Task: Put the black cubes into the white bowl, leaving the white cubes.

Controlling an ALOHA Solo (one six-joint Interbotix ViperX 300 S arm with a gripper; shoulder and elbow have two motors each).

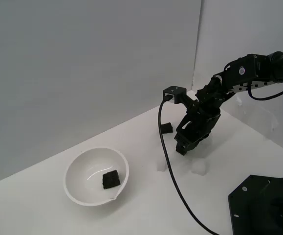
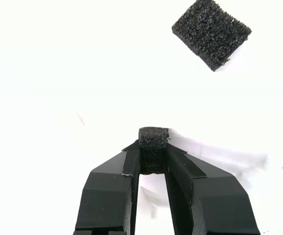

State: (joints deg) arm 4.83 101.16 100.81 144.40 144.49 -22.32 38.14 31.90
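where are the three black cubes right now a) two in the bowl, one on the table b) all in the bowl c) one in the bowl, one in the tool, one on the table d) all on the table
c: one black cube lies in the white bowl, another is pinched in the tool, the third sits on the table.

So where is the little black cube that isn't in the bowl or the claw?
The loose black foam cube lies on the white table, at the exterior view's left of the gripper, beyond the white bowl.

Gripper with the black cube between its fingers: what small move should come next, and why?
Probably lift straight up. The gripper is shut on a black cube, low over the table, while the white bowl sits off toward the exterior view's left, one black cube already inside.
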